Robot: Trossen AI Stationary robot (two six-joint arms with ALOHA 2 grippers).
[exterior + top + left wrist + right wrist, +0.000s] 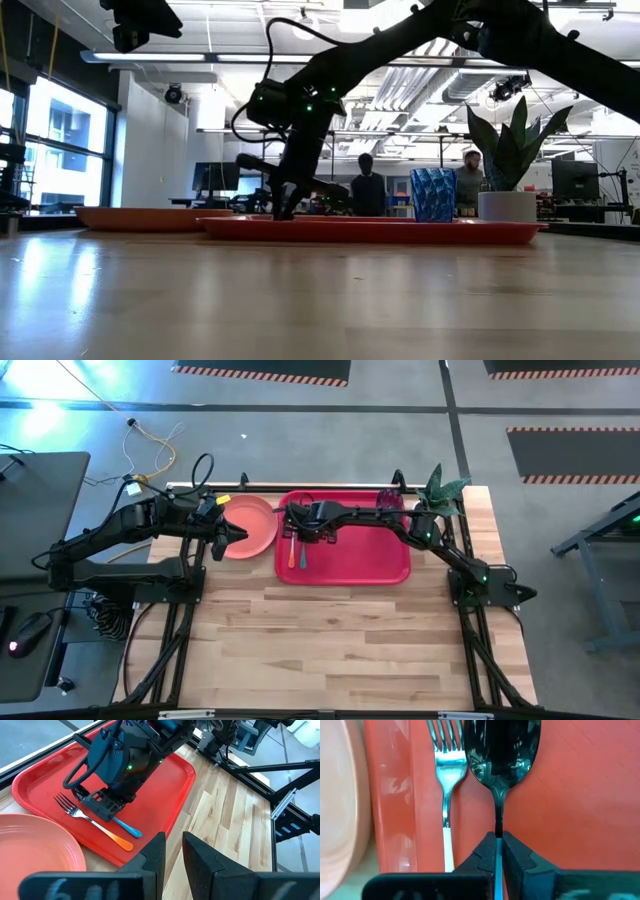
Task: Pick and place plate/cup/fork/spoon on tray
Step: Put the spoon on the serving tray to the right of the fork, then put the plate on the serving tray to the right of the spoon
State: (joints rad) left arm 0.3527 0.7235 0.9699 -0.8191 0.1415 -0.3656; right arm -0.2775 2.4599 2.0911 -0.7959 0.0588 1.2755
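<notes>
The red tray (370,550) lies at the table's far middle. The blue-purple cup (388,498) stands in its far right corner. The fork (447,775) lies along its left rim. The spoon (502,750) lies beside the fork, and my right gripper (498,855) is shut on it, low over the tray's left part (300,532). The pink plate (252,525) rests on the table left of the tray. My left gripper (173,852) hovers high above the plate, open by a narrow gap and empty. My right gripper pinches the spoon's light blue handle (498,845) between its two fingers, just behind the dark neck. The fingers point down from above and lie across the handle. The spoon sits level at the tray floor, parallel to the fork; the handle's free end (127,828) sticks out behind the gripper.
A white pot with a green plant (440,488) stands at the table's far right corner, beside the tray. Bare wood (340,650) fills the table's near half. People (365,185) stand in the room beyond the table.
</notes>
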